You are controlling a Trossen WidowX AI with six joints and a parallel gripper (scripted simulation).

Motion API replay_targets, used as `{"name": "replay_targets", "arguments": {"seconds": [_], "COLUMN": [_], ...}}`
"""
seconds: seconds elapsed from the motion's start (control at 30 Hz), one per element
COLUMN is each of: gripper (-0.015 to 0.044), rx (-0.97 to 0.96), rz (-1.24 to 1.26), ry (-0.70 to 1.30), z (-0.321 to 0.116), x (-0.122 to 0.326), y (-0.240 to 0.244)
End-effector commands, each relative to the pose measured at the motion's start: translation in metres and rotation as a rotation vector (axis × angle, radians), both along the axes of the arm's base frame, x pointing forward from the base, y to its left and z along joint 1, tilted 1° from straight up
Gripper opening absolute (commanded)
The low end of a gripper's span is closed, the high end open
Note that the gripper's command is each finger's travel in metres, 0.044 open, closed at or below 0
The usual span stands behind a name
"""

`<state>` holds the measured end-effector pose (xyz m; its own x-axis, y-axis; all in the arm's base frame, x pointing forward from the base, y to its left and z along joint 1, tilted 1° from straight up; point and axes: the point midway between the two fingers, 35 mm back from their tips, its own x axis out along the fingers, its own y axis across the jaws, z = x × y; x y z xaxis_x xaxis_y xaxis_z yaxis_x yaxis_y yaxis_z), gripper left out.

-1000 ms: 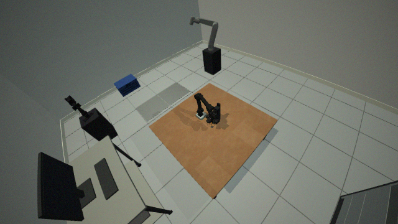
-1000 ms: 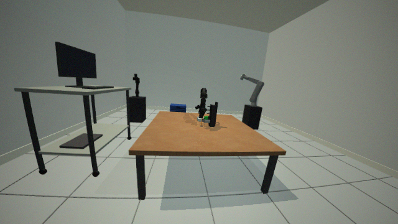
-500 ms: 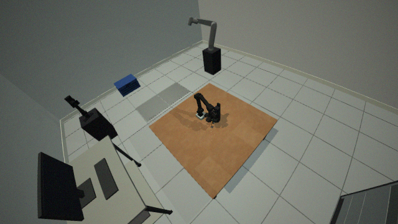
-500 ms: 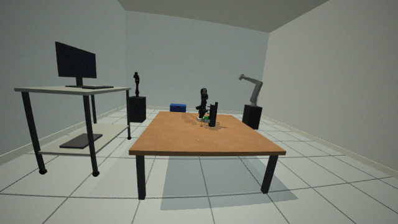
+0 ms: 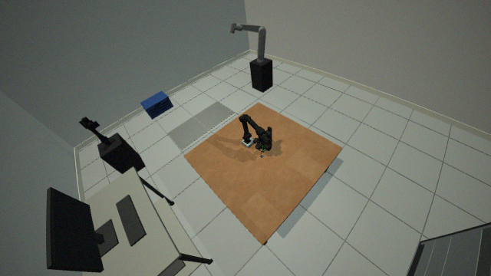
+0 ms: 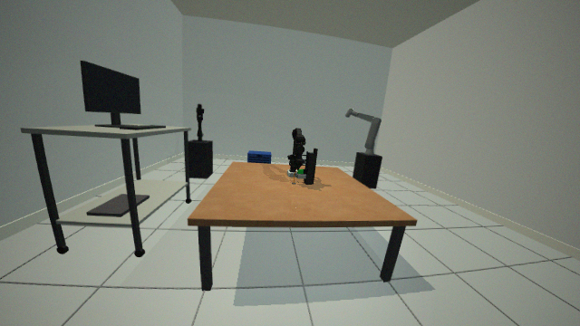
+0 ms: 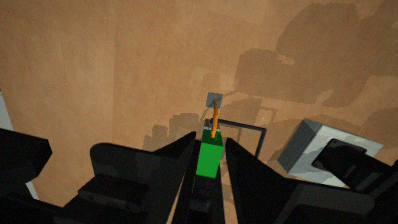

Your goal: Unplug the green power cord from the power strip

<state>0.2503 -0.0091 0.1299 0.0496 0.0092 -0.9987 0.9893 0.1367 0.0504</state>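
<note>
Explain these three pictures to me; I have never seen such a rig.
The black jointed robot arm stands on a brown wooden table. One picture looks down from high up, one from across the room, one from the arm's wrist. In the wrist picture its two-fingered gripper has a black finger on each side of a green block-shaped plug with an orange cord. The fingers flank the plug without squeezing it. A pale grey box sits nearby.
</note>
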Motion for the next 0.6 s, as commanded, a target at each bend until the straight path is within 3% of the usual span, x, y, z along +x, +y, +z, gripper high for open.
{"name": "replay_targets", "arguments": {"seconds": [0.0, 0.57], "gripper": [0.016, 0.016], "rx": [-0.004, -0.003], "rz": [-0.003, -0.003], "ry": [0.006, 0.006], "z": [-0.001, -0.006], "x": [-0.003, -0.005], "y": [0.007, 0.02]}}
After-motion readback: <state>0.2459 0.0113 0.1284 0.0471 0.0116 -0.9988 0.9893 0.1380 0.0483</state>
